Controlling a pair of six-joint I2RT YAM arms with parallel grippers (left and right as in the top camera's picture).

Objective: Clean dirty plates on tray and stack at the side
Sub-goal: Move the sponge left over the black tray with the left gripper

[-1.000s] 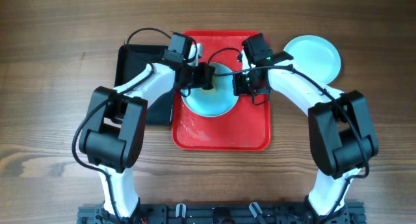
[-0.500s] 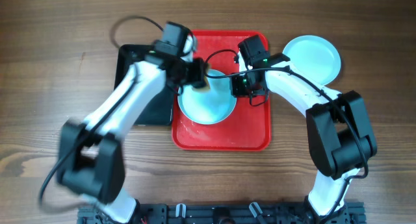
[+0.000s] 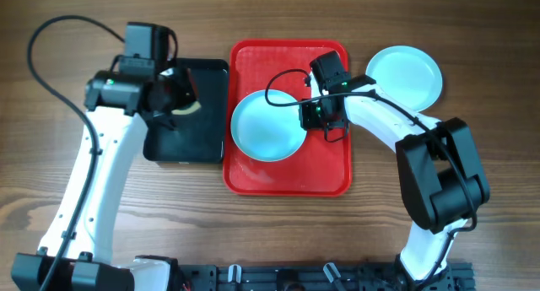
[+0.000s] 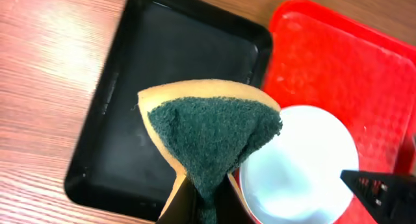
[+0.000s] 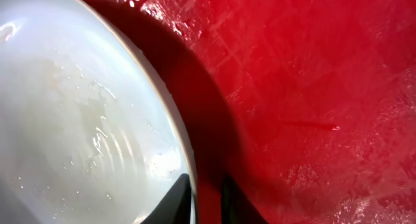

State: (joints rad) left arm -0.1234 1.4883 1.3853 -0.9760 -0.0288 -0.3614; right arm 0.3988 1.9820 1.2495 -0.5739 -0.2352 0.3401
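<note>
Apparently wiping is over: the left tool (image 4: 202, 199) pinches the sponge (image 4: 211, 130) above the black tray (image 3: 202, 80). The right tool (image 5: 203, 199) clamps the plate (image 3: 268, 126) by its rim; next, carry it onto the side plate (image 3: 405, 76).

no lettering, number, label, brand mark or sign can be read in any of the three views.
</note>
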